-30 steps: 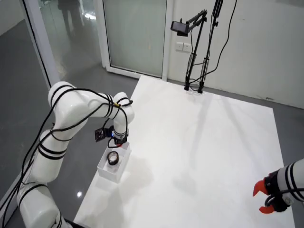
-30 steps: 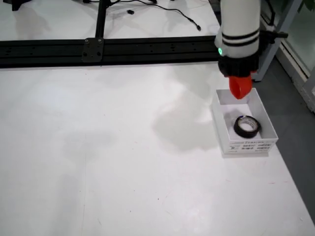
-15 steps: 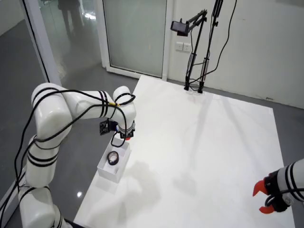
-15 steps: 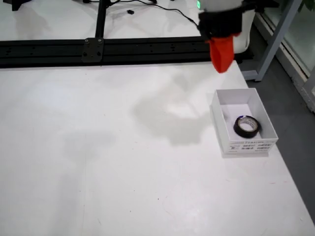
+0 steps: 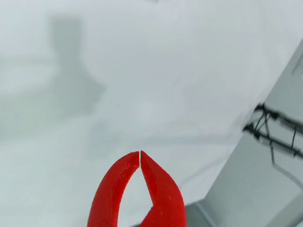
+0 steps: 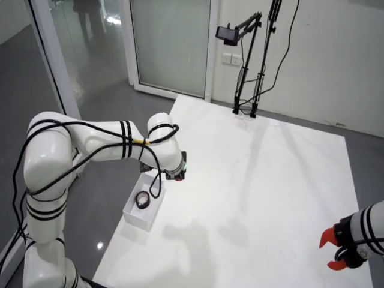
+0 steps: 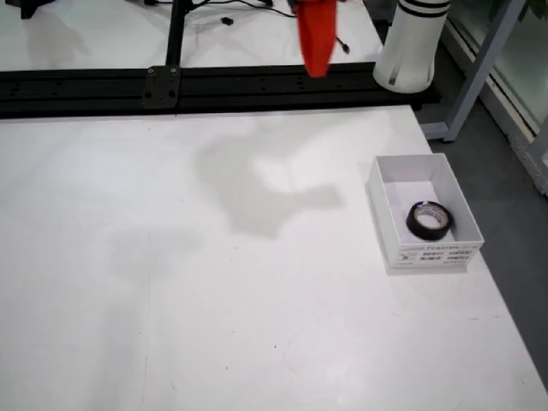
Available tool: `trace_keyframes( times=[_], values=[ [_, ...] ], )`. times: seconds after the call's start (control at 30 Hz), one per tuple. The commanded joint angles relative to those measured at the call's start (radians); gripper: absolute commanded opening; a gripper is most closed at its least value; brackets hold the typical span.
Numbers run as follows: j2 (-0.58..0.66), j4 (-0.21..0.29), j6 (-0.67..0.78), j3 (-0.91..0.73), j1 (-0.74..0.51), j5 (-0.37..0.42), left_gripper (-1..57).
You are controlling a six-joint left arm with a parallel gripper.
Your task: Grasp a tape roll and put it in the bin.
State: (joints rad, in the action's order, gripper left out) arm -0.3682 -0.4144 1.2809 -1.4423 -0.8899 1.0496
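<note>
Where the white table [image 7: 214, 282] fills the fixed view across the tabletop, a black rail [image 7: 214, 86] runs along its far edge, and grey floor shows past the right-hand side. Seen from the high room view, the same table [image 6: 270, 198] sits before glass doors [image 6: 171, 45] and a black camera stand [image 6: 246, 60]. Right of centre in the tabletop view, a white bin [image 7: 390, 224] stands near the table's edge. Inside it the tape roll [image 7: 428, 220] lies flat, its hole facing upward; it is a black ring with a pale inner face. Up high and well left of the bin, the red gripper [image 7: 318, 36] hangs empty, its fingertips [image 5: 134, 163] pressed together in the view riding on it.
</note>
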Motion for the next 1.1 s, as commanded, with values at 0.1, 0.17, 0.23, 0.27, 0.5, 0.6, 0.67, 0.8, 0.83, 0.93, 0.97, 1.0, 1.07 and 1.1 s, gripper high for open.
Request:
trace_keyframes(
  times=[0.1, 0.17, 0.23, 0.27, 0.5, 0.6, 0.67, 0.8, 0.83, 0.93, 0.97, 1.0, 1.07, 1.1],
  values=[
    [-0.139, 0.112, -0.012, 0.287, -0.267, 0.032, -0.6],
    [-0.150, 0.137, -0.012, 0.310, -0.271, 0.036, -0.6],
    [-0.153, 0.149, -0.012, 0.324, -0.280, 0.041, -0.6],
    [-0.155, 0.149, -0.012, 0.327, -0.285, 0.044, -0.6],
    [-0.152, 0.178, -0.012, 0.329, -0.317, 0.056, -0.6],
    [-0.152, 0.180, -0.012, 0.329, -0.328, 0.081, -0.4],
    [-0.150, 0.178, -0.012, 0.327, -0.333, 0.104, -0.3],
    [-0.141, 0.180, -0.012, 0.313, -0.337, 0.122, -0.4],
    [-0.138, 0.180, -0.012, 0.309, -0.337, 0.130, -0.5],
    [-0.120, 0.187, -0.012, 0.283, -0.337, 0.147, -0.4],
    [-0.107, 0.192, -0.012, 0.264, -0.337, 0.147, -0.3],
    [-0.093, 0.200, -0.012, 0.246, -0.337, 0.147, -0.3],
    [-0.063, 0.215, -0.012, 0.201, -0.337, 0.147, -0.3],
    [-0.049, 0.218, -0.012, 0.183, -0.337, 0.147, -0.3]
  ],
)
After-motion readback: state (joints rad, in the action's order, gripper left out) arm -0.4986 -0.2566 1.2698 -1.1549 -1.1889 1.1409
